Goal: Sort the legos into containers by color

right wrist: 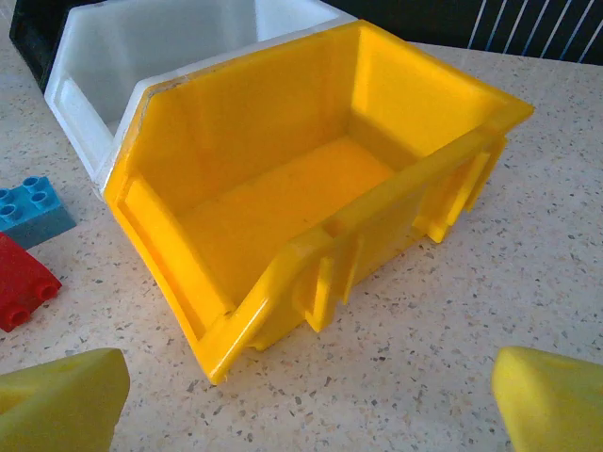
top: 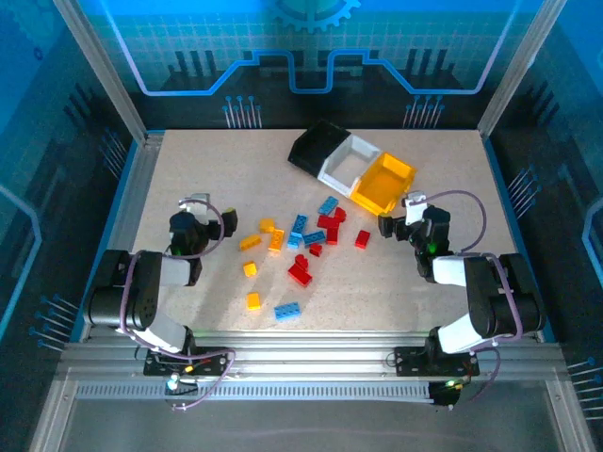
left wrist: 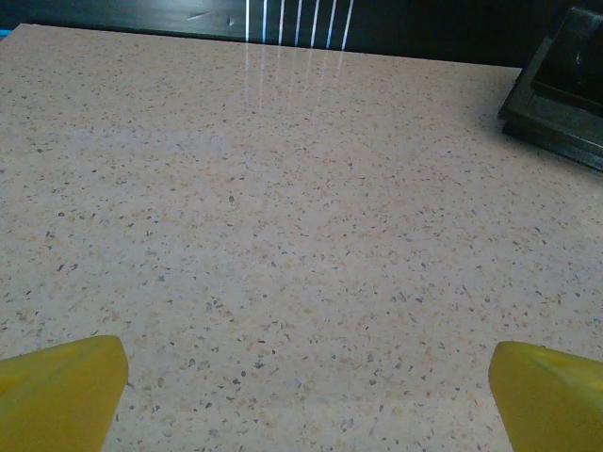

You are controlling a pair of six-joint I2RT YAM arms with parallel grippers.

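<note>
Both claws spread wide, empty. Left gripper (left wrist: 306, 400) over bare table (top: 236, 169) toward its left edge; right gripper (right wrist: 306, 400) facing the empty yellow bin (right wrist: 311, 188). Legos (top: 301, 247) scattered mid-table, containers (top: 350, 162) just behind, toward the far edge. Suggest: pick isolated outliers first, one per pinch, release low inside the bin

Speckled beige tabletop (top: 377, 292) I watched from above, blue back panel (top: 188, 38) with a gear emblem (top: 316, 11) stood behind it, grey metal rails (top: 311, 367) ran along the near edge.

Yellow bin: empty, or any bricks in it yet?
Empty. In the right wrist view the yellow bin has a bare floor; bricks lie outside on the table.
</note>
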